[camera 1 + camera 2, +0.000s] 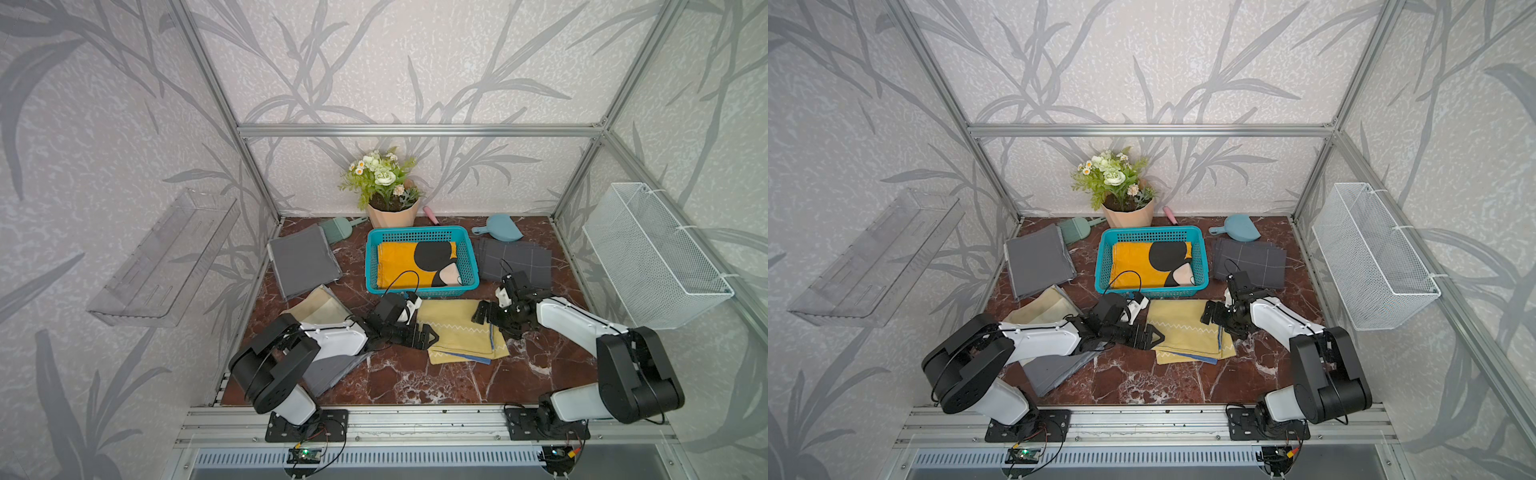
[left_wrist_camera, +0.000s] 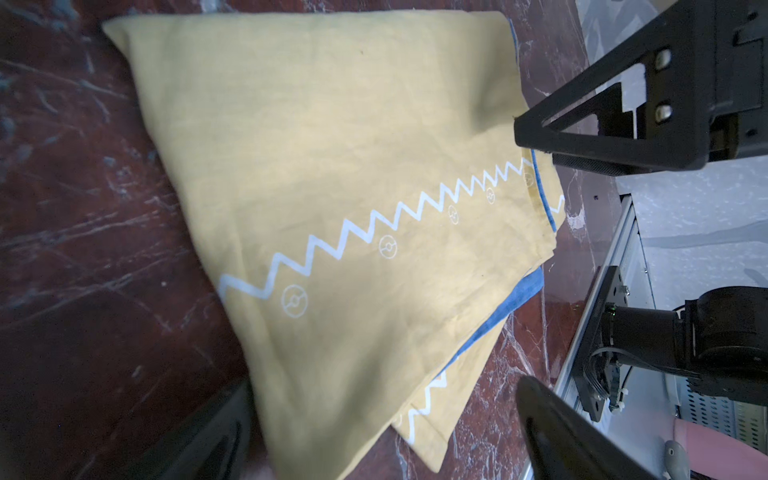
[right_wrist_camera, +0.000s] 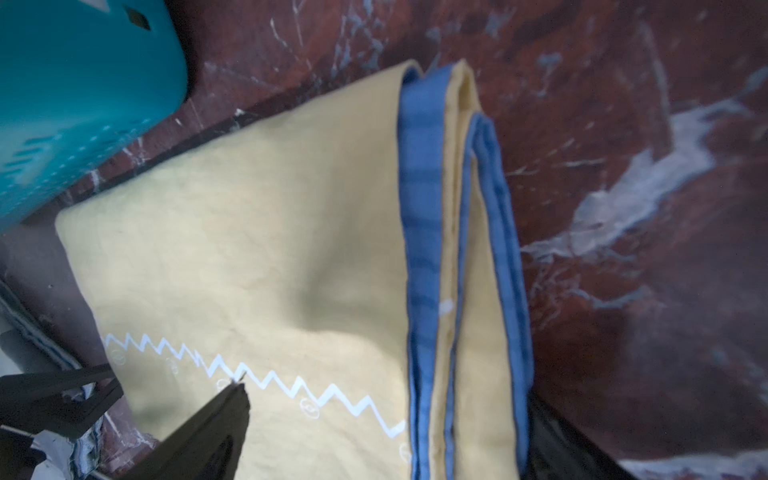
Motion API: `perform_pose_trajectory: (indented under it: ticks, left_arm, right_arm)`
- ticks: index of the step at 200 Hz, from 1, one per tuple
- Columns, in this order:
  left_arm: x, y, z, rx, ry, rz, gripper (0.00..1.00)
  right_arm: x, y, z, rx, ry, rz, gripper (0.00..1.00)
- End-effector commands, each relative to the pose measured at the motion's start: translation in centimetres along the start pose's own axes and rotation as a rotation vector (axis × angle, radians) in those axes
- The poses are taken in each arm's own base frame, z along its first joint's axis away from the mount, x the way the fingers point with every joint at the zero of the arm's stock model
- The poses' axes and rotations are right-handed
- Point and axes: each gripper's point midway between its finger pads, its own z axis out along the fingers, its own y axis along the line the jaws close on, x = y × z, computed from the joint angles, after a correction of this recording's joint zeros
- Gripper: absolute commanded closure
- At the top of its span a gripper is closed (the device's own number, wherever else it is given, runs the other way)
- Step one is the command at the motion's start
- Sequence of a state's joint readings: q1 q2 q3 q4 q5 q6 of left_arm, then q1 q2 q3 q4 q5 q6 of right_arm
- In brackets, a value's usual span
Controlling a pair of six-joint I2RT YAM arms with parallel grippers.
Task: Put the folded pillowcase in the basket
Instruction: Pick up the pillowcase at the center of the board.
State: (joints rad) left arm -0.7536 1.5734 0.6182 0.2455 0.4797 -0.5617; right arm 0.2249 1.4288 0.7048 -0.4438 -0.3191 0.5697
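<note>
Folded yellow pillowcase (image 1: pixel 461 332) (white zigzag and small circles printed on it, blue edging) lies flat on the marble table (image 1: pixel 415 382), just in front of the turquoise basket (image 1: pixel 417 231) and outside it. The 2 grippers flank it: left gripper (image 1: pixel 432 336) and right gripper (image 1: pixel 480 313), both with jaws spread wide, gripping nothing. An orange cloth (image 1: pixel 399 266) lies in the basket.

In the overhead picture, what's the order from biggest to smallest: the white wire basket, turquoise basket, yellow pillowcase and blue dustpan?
1. white wire basket, though it may sit nearer the camera.
2. turquoise basket and yellow pillowcase: they look about alike, so unranked.
3. blue dustpan, smallest.
</note>
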Motion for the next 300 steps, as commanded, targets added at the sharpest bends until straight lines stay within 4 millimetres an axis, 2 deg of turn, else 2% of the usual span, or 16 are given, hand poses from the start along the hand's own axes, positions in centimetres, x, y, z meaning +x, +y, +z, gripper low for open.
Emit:
perform_pose_trajectory:
  ticks: [1, 79, 85, 90, 110, 118, 131, 143, 155, 169, 181, 200, 226, 245, 274, 300]
  left_arm:
    - [0.7, -0.2, 0.7, 0.008, 0.032, -0.013, 0.00]
    - [1.4, 0.2, 2.0, -0.035, 0.080, -0.036, 0.02]
    - [1.5, 0.2, 2.0, -0.038, 0.081, -0.038, 0.06]
    - [1.5, 0.3, 2.0, -0.042, 0.081, -0.039, 0.14]
    - [1.5, 0.8, 1.9, -0.073, 0.079, -0.045, 0.58]
    - [1.4, 0.9, 1.9, -0.082, 0.077, -0.045, 0.67]
    - [1.4, 1.2, 1.8, -0.099, 0.075, -0.046, 0.68]
    - [1.3, 1.4, 1.8, -0.109, 0.072, -0.045, 0.73]
    - [1.3, 1.5, 1.7, -0.120, 0.067, -0.046, 0.85]
    - [1.2, 1.6, 1.5, -0.131, 0.058, -0.044, 1.00]
    - [1.0, 1.7, 1.4, -0.142, 0.050, -0.041, 1.00]
    - [0.7, 1.5, 0.9, -0.151, 0.033, -0.030, 1.00]
    - [-0.3, 0.0, -0.5, -0.153, -0.008, 0.016, 1.00]
    - [-1.5, -2.2, -1.8, -0.131, -0.039, 0.085, 1.00]
    - [-3.8, -6.2, -3.8, -0.047, -0.111, 0.152, 1.00]
    - [-5.8, -8.4, -5.5, -0.018, -0.181, 0.178, 1.00]
  right_arm:
    - [1.2, 0.7, 0.8, -0.064, 0.030, -0.019, 0.01]
    - [2.9, 1.9, 2.4, -0.108, 0.064, -0.037, 0.01]
    - [3.0, 1.9, 2.5, -0.110, 0.067, -0.037, 0.01]
    - [3.0, 1.9, 2.5, -0.109, 0.066, -0.038, 0.00]
    - [3.2, 1.8, 2.7, -0.104, 0.069, -0.033, 0.03]
    - [3.4, 1.7, 2.8, -0.104, 0.072, -0.032, 0.09]
    - [3.5, 1.6, 3.0, -0.103, 0.077, -0.028, 0.22]
    - [3.8, 1.4, 3.2, -0.100, 0.085, -0.027, 0.44]
    - [3.9, 1.1, 3.3, -0.088, 0.086, -0.020, 0.71]
    - [4.1, 0.9, 3.4, -0.080, 0.092, -0.022, 0.81]
    - [4.3, 0.7, 3.5, -0.071, 0.094, -0.024, 0.84]
    - [4.4, 0.9, 3.1, -0.065, 0.087, -0.034, 1.00]
    - [4.4, 2.0, 1.5, -0.058, 0.057, -0.084, 1.00]
    - [4.5, 3.6, -0.3, -0.066, 0.024, -0.150, 1.00]
    - [4.0, 6.0, -3.9, -0.124, -0.067, -0.216, 1.00]
    - [3.1, 8.0, -7.4, -0.200, -0.166, -0.256, 1.00]
